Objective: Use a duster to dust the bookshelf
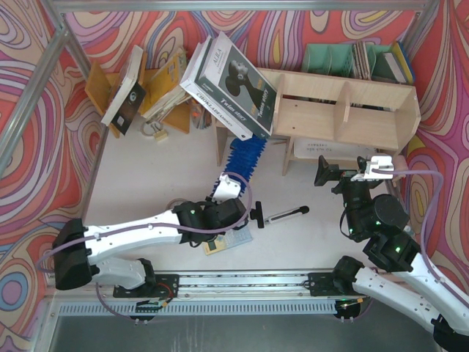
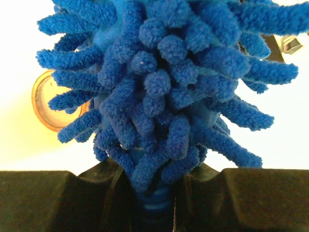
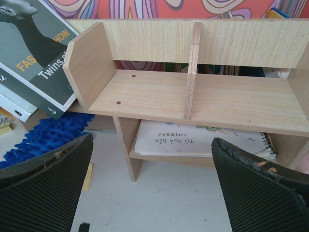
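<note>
Two pincers: left pincer (image 2: 154, 195) clenched on duster (image 1: 243, 157) handle, head aimed 12 o'clock to reach bookshelf (image 1: 366, 110) left end, under leaning books (image 1: 234, 81); right pincer (image 3: 152, 183) released, spread, facing shelf, likely idle.

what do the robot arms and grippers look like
Both the left arm and right arm have white shells, black joints, green lights and a pale purple cable. The left gripper and right gripper are black; the right one's fingers have a mesh texture and scuffed edges.
</note>
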